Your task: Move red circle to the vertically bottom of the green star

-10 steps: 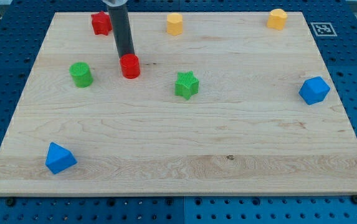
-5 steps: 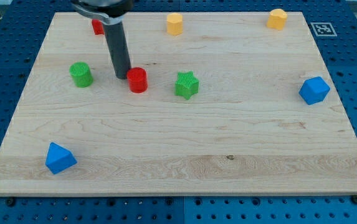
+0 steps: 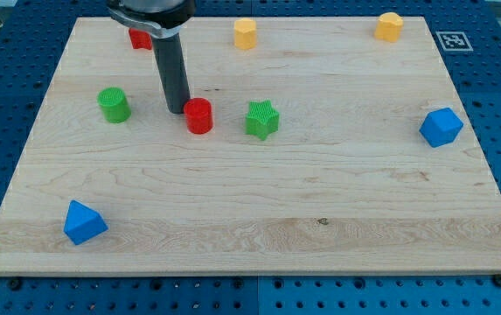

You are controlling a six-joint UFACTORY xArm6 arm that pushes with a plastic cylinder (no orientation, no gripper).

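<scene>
Camera view: my tip [image 3: 178,110], a bare rod with nothing held, seemingly touching red circle [image 3: 199,115] rightward; green star [image 3: 262,119] farther right.

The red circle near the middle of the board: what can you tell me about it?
The red circle is a short, upright cylinder that looks like ridged plastic, standing on the wooden board. My tip sits against its upper-left side. The green star stands apart on its right, roughly level with it.

my tip [image 3: 178,111] upper-left of red circle [image 3: 199,116], green star [image 3: 262,120] right
</scene>
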